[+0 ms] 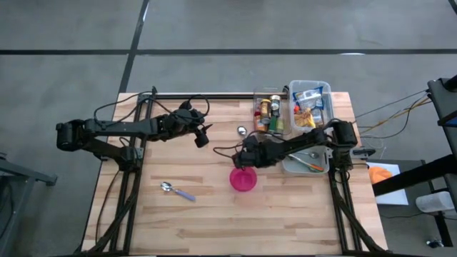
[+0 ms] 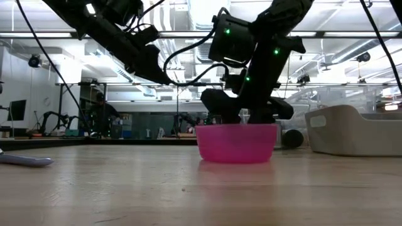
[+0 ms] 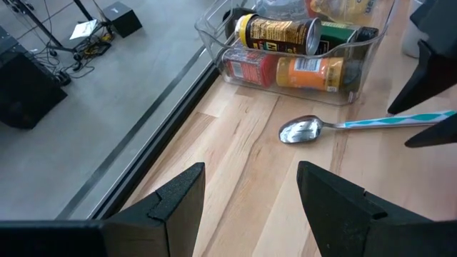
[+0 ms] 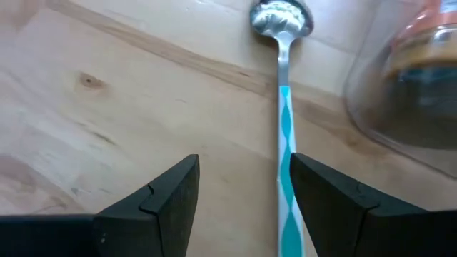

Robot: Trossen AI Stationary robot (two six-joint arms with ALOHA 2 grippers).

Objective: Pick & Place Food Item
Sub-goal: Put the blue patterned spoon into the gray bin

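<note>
The counter [image 1: 214,214] is pale wood with a light grain. The bowl [image 1: 243,179] is bright pink. One spoon [image 4: 283,107] has a silver head and a teal-and-white striped handle; the other spoon [image 1: 177,190] has a lavender handle. A can [image 3: 278,32] wears black and yellow, the jars [image 3: 285,71] red and orange labels

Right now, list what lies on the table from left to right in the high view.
Purple-handled spoon → pink bowl → clear bin of cans and jars → clear tub of packaged food.
</note>
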